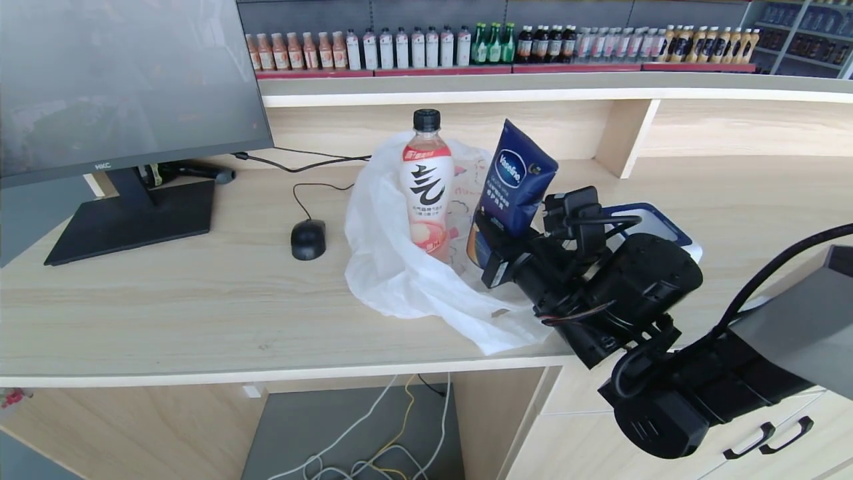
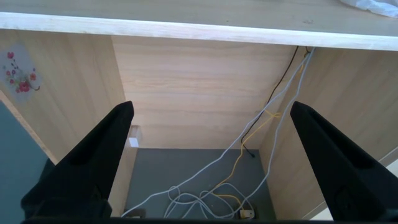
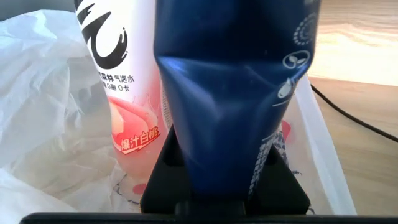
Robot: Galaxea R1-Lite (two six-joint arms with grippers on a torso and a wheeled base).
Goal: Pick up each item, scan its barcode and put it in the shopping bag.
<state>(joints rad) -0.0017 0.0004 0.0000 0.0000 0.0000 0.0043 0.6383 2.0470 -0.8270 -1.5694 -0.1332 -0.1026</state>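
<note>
My right end effector (image 1: 498, 245) is clamped on the lower end of a dark blue squeeze tube of soft plastic (image 1: 516, 183). The tube's long axis is close to upright, its flat crimped end on top and tipped a little to my right. It hangs at the right side of a crumpled white plastic shopping bag (image 1: 386, 267), which lies near the front edge of the pale wooden counter (image 1: 166, 307). A clear drink bottle with pink liquid and a black cap (image 1: 426, 193) stands upright in the bag, just beside the tube on its left.

The bag's film shows on both sides of the tube, so the drop looks short and mostly downward, and my right arm is the nearer one.

The tube carries a white oval logo and small white print. The bottle's label has a bold black brush character.

My left end effector (image 2: 211, 124) is spread open and holds nothing, in front of the counter's front edge.
</note>
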